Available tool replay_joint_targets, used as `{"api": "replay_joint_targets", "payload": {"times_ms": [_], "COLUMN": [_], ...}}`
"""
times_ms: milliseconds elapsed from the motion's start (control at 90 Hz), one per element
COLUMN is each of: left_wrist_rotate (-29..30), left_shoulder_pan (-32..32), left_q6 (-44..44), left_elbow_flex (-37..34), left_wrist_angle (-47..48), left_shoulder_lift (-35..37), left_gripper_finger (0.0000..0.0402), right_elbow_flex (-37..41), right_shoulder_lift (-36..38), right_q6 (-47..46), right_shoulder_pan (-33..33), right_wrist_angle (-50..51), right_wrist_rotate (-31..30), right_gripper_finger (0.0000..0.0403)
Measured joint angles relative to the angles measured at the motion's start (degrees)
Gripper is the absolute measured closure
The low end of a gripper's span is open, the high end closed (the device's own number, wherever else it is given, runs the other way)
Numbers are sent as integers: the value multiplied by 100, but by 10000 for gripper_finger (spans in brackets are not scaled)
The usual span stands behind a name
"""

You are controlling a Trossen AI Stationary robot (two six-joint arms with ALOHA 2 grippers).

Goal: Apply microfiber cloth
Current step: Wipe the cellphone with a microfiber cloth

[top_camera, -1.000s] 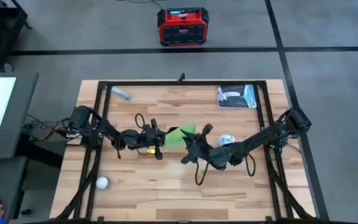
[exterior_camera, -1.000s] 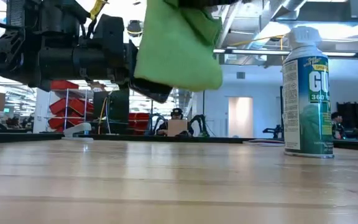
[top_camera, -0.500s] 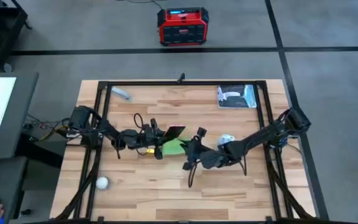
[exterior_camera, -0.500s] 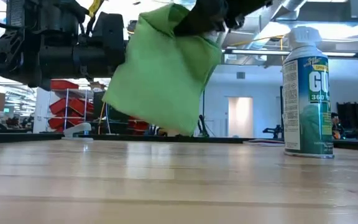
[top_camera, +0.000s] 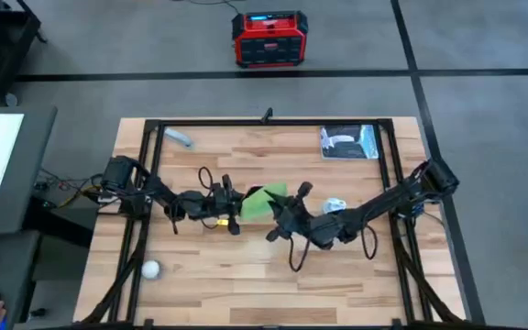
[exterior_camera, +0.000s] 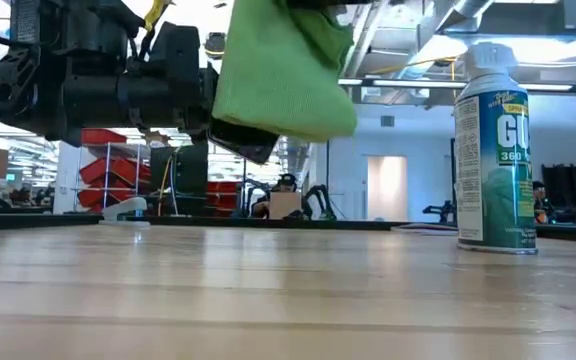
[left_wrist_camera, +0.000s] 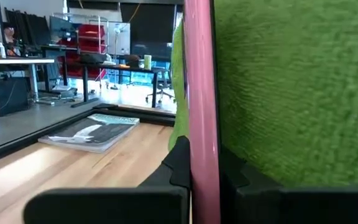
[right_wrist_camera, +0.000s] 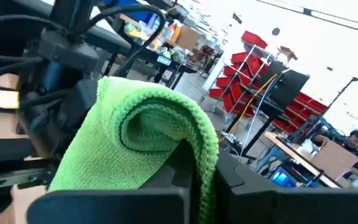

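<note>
**Cloth pressed to phone in mid-air: slip risks**

The right end effector (top_camera: pixel 285 213) is pinching the cloth (top_camera: pixel 264 201) by a folded edge; the fabric is bunching over its fingers in the right wrist view. The cloth is hanging well above the surface (top_camera: pixel 246 266), between the two arms. The left end effector (top_camera: pixel 230 203) is gripping a thin pink-edged phone (left_wrist_camera: pixel 199 106) on edge, and the cloth is lying against one face of it.

Likely risks:
- The cloth is being held only by a fold, so dragging it could be pulling it free.
- Pressing sideways could be tilting or sliding the phone in its narrow grip.
- The two arms are working close together, so fingers could be colliding.
- The spray can (exterior_camera: pixel 494 150) is standing right beside the right arm.
</note>
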State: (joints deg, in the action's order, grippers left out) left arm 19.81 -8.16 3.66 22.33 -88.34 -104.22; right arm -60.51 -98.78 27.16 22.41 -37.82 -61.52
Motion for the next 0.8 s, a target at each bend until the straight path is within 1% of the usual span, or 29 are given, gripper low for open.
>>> {"api": "replay_joint_targets", "payload": {"times_ms": [56,178,256,344,411,500,589,678,722,800], "left_wrist_rotate": [1,1,0,0,2,2,5,7,7,7], "left_shoulder_pan": [0,0,0,0,0,0,0,0,0,0], "left_q6": [-14,-35,-37,-37,-37,-39,-32,-11,-8,-5], "left_elbow_flex": [0,0,0,0,0,0,0,0,0,0], "left_wrist_angle": [-6,-28,-28,-29,-70,-147,-109,-57,-6,-2], "left_shoulder_lift": [0,0,0,0,0,0,0,0,0,0], "left_gripper_finger": [400,400,400,400,400,400,400,400,400,400], "right_elbow_flex": [0,0,0,0,0,2,2,2,2,2], "right_shoulder_lift": [0,0,0,0,0,0,0,0,0,0], "right_q6": [-470,-1728,-2369,-2779,-2853,-2677,-1994,-959,-487,106], "right_shoulder_pan": [7,7,-3,-6,-6,-4,70,147,171,199], "right_wrist_angle": [432,1499,2027,2394,2438,2306,1867,1120,735,190], "right_wrist_rotate": [142,739,1032,1231,1294,1171,449,-193,-316,-326], "right_gripper_finger": [403,403,403,403,403,403,403,403,403,403]}}
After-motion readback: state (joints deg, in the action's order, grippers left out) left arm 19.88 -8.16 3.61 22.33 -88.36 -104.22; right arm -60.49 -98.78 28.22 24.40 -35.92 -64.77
